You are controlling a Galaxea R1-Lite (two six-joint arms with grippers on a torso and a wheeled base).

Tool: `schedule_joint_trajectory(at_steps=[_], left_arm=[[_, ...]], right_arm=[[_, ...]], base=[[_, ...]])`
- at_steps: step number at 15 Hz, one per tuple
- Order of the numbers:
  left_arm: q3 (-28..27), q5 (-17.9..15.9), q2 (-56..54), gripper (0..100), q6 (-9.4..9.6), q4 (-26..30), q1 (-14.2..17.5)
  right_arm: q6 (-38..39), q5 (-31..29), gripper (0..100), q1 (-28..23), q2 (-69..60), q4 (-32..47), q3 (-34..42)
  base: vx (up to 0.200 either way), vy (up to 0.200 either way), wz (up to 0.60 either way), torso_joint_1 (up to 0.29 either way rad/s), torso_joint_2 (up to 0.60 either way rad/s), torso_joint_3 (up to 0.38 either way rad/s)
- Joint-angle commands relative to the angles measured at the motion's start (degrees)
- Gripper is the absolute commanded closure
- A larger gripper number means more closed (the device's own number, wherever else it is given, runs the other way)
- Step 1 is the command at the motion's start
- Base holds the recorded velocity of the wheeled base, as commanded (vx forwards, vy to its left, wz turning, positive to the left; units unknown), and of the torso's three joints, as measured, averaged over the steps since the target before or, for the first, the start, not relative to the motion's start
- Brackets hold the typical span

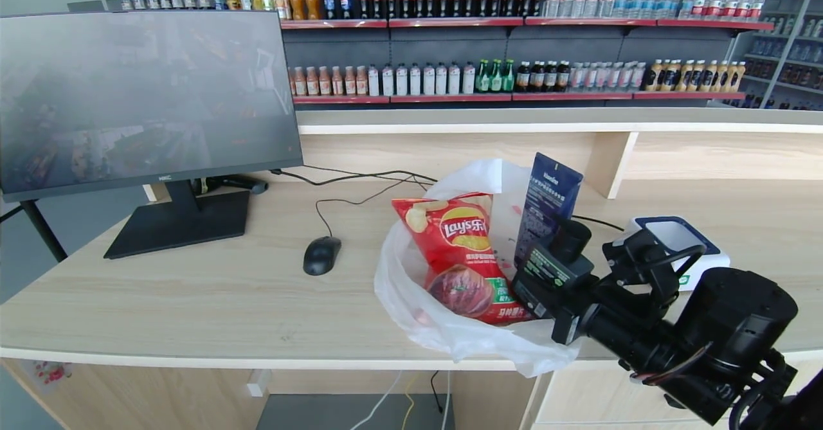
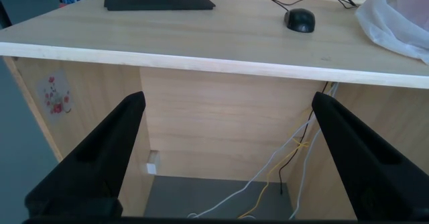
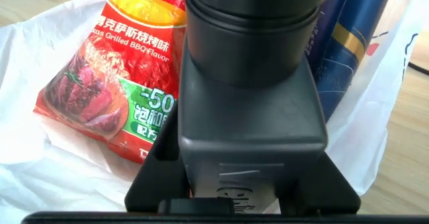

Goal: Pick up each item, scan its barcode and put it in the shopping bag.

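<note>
While my right claw is clamped on the black bottle, the bottle hangs just over the open mouth of the white shopping bag. It has a round cap and a square body with a green label. From my right wrist camera I see the bottle's dark body squeezed between the two fingers.

Inside the bag a red bag of chips leans back, and a tall dark blue pouch stands up beside it, right behind the bottle. The bag sits on the wooden counter.

Just to the right of the bag is the white scanner with a blue top. A black mouse lies to the left of the bag, and farther left stands a big monitor.

My left claw is in front of the counter, a little above its edge, with its fingers spread wide and nothing between them.
</note>
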Motion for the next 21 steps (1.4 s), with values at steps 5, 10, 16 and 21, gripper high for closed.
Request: schedule_joint_trajectory(at_steps=[5,10,16,21], left_arm=[[0.0,0.0,0.0,0,-0.01,-0.1,0.0],[0.0,0.0,0.0,0,-0.01,-0.1,0.0],[0.0,0.0,0.0,0,0.08,-0.1,0.0],[0.0,0.0,0.0,0,-0.01,-0.1,0.0]], right_arm=[[-0.3,-0.3,100,-0.8,-0.9,-0.2,2.1],[-1.4,-0.1,100,-0.7,2.1,-0.2,1.3],[-3.4,0.2,100,0.1,3.7,-0.2,1.6],[-3.4,0.2,100,0.2,3.8,-0.2,1.9]], base=[[0.000,0.000,0.00,0.000,0.00,0.000],[0.000,0.000,0.00,0.000,0.00,0.000],[0.000,0.000,0.00,0.000,0.00,0.000],[0.000,0.000,0.00,0.000,0.00,0.000]])
